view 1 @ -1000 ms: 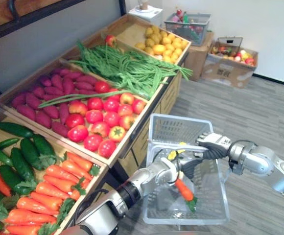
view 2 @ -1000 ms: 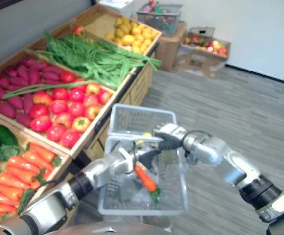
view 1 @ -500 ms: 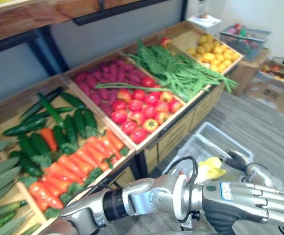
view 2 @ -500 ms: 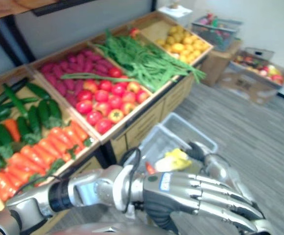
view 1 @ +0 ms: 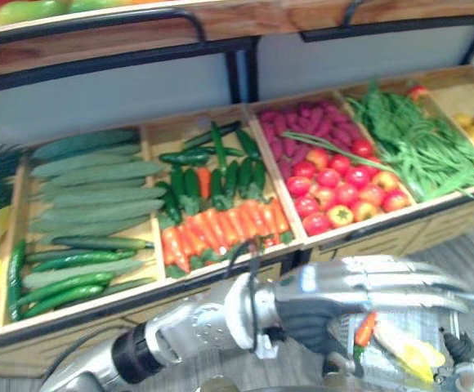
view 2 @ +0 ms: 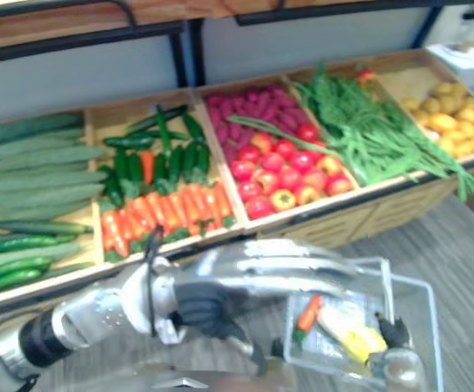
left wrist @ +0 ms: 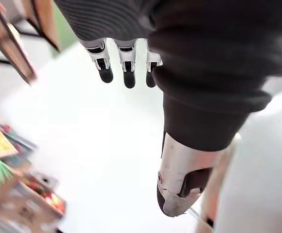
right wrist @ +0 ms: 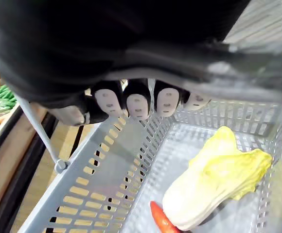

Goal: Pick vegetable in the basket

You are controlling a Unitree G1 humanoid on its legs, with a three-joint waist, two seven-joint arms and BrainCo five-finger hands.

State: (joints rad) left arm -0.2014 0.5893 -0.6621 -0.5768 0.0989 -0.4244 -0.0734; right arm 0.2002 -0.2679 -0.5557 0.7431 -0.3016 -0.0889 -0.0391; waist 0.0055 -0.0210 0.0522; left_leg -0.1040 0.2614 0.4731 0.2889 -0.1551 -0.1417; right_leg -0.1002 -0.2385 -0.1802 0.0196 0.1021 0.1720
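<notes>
Cucumbers (view 1: 90, 184), carrots (view 1: 221, 229), tomatoes (view 1: 335, 184) and green beans (view 1: 417, 147) fill the wooden stand (view 2: 359, 219) in the eye views, above grey plank floor (view 2: 466, 237). Left hand (view 2: 221, 298) reaches across, flat and empty, beside a basket (view 2: 429, 322) holding a carrot (view 2: 308, 312) and cabbage (view 2: 351, 336). Left wrist view: fingers (left wrist: 126, 68) straight. Right wrist view: right hand (right wrist: 131, 102) curled round the basket's handle.

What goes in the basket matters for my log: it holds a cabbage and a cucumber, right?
Not quite. The vegetable beside the cabbage in the basket is a carrot, not a cucumber. So the basket holds a cabbage and a carrot, as the right wrist view shows.
</notes>
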